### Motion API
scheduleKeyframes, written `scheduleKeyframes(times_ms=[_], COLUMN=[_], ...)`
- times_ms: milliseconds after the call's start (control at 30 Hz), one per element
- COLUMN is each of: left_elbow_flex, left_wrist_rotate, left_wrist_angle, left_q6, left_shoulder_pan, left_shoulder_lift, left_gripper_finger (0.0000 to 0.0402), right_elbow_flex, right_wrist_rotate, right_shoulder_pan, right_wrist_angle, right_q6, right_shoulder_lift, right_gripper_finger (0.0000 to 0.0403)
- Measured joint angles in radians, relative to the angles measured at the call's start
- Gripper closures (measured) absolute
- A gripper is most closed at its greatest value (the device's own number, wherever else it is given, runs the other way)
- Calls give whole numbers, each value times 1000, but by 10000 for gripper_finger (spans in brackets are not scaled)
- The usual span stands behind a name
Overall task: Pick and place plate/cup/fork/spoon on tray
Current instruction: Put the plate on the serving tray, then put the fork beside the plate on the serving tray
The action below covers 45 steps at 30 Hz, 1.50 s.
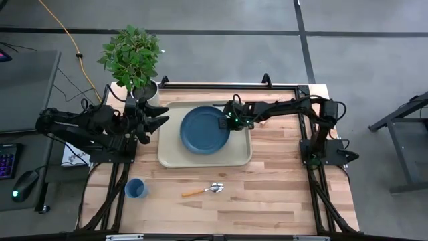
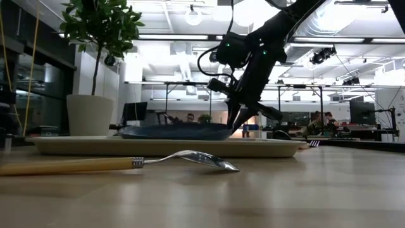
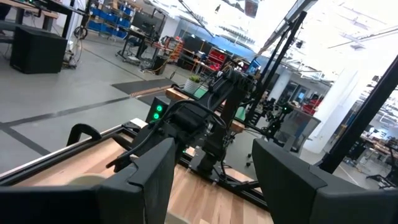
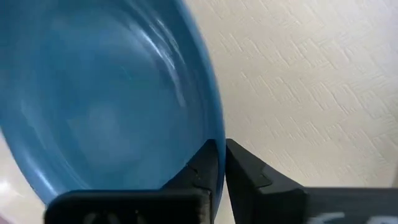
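the right gripper (image 1: 229,121) is clamped on the rim of the large round dark-blue plate (image 1: 204,130), which lies inside the rectangular beige tray (image 1: 175,158).

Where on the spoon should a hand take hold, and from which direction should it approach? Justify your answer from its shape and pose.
Probably the orange handle, from straight above. The spoon lies flat on the bare table in front of the tray, clear of the cup. The handle is long, straight and narrow, so the fingers can close across its width. In the low view the bowl is curved and shiny, a poorer grip.
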Motion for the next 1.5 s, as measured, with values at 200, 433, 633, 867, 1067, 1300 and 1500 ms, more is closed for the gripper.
scheduleKeyframes(times_ms=[200, 433, 633, 867, 1067, 1300, 1500], left_elbow_flex=[0, 0, 0, 0, 0, 0, 0], left_wrist_rotate=[0, 0, 0, 0, 0, 3, 18], left_wrist_angle=[-6, -13, -12, -12, -12, -12, -12], left_q6=[0, 0, 0, 0, 0, 30, 68], left_shoulder_pan=[0, 0, 0, 0, 0, 0, 0], left_shoulder_lift=[0, 0, 0, 0, 0, 0, 0], left_gripper_finger=[206, 206, 206, 206, 206, 206, 206], right_elbow_flex=[0, 0, 0, -8, -199, -458, -559], right_wrist_rotate=[11, 40, 50, 285, 435, 613, 590], right_shoulder_pan=[0, -4, -28, 98, 264, 458, 491], right_wrist_angle=[1, -9, -154, -494, -547, -79, 388], right_q6=[-26, -103, -247, -394, -143, 49, -330], right_shoulder_lift=[0, -11, -82, -296, -591, -941, -1043], right_gripper_finger=[339, 274, 248, 247, 247, 247, 247])
